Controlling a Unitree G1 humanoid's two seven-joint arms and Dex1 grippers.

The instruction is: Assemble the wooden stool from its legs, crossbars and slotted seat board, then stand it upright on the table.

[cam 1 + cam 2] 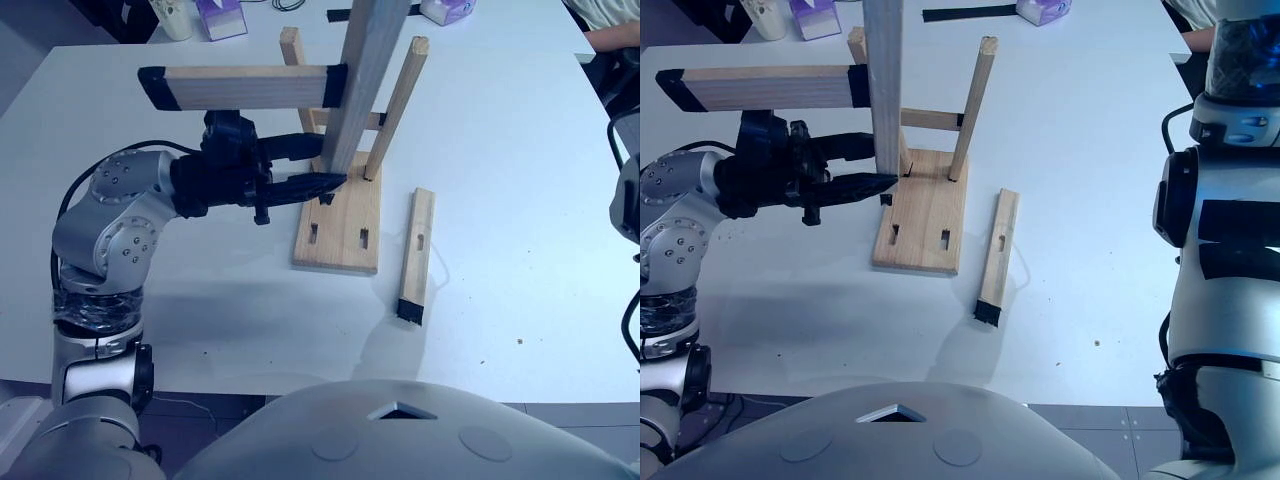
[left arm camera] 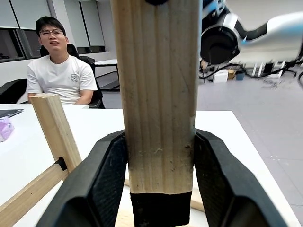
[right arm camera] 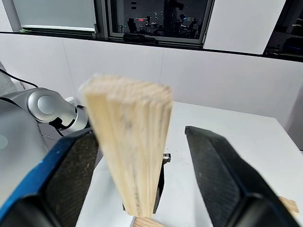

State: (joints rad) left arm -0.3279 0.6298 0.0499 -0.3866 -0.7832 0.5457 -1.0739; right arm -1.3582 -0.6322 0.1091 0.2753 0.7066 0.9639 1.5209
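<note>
White counter point(image 1: 520, 200) carries everything. Along its far edge stand two purple boxes point(image 1: 220, 17) and one pale cup point(image 1: 175, 17). Beyond it the room has a light wall under dark windows point(image 3: 156, 19).

One seat board point(image 1: 340, 245) lies flat at the middle of the counter, with two open slots point(image 1: 314, 233) at its near end. Two thin legs point(image 1: 400, 100) stand on its far end, joined by one crossbar point(image 1: 930, 120). One thicker upright leg point(image 1: 368, 60) is held in the air above the board. From it one bar point(image 1: 245, 87) with black ends sticks out to the left. One loose leg point(image 1: 418, 250) lies on the counter just right of the board.

The left hand point(image 1: 332, 166) is closed on the upright leg near its foot, one finger on each side. The right hand point(image 3: 144, 179) is partly open around the top of the same leg.
</note>
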